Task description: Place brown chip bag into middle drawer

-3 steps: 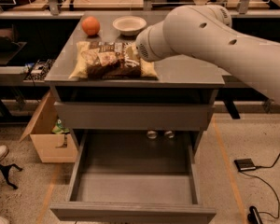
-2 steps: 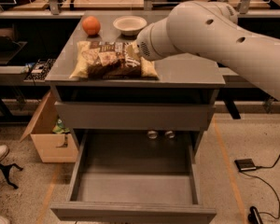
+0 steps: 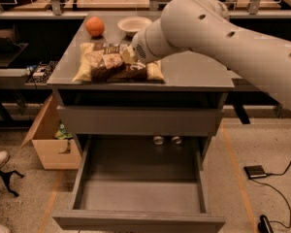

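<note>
The brown chip bag (image 3: 106,62) lies flat on top of the grey cabinet, toward its front left. My gripper (image 3: 128,57) is down at the bag's right half, mostly hidden behind the thick white wrist (image 3: 153,42). The arm reaches in from the right. The middle drawer (image 3: 136,222) is pulled out at the bottom of the cabinet, and its grey tray holds nothing. The drawer front one level higher (image 3: 140,120) is closed.
An orange (image 3: 94,26) and a white bowl (image 3: 134,25) sit at the back of the cabinet top (image 3: 199,74). A cardboard box (image 3: 48,142) stands on the floor to the left. Cables and a small black device (image 3: 256,171) lie on the floor to the right.
The arm's wrist has shifted slightly left over the bag. The bag still lies on the cabinet top and the drawer stays open.
</note>
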Available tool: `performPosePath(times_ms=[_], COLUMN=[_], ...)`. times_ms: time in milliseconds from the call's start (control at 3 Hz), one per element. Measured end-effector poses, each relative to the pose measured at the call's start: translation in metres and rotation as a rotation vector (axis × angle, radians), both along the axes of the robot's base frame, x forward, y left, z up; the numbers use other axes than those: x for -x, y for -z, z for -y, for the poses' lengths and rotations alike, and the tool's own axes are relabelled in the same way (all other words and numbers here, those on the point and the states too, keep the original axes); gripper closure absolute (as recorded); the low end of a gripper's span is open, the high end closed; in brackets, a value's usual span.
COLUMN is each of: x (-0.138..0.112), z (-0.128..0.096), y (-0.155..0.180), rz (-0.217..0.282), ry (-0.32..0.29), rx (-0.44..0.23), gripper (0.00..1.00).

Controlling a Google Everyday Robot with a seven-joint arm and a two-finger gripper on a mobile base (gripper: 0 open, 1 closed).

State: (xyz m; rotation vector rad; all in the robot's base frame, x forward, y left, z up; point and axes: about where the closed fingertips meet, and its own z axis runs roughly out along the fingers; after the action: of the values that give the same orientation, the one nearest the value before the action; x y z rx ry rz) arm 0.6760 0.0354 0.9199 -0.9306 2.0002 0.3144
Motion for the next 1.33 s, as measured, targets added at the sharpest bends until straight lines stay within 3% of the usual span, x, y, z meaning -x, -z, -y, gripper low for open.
performPosePath(times_ms=[333, 667, 1333], x=[-0.010, -0.020, -0.038], z=[-0.009, -0.013, -0.028], y=[0.012, 0.025, 0.049], rz=[-0.024, -0.043, -0.081], ry=[-0.021, -0.028, -0.057], rx=[0.021, 0.016, 0.003], gripper=[0.14, 0.00, 0.00])
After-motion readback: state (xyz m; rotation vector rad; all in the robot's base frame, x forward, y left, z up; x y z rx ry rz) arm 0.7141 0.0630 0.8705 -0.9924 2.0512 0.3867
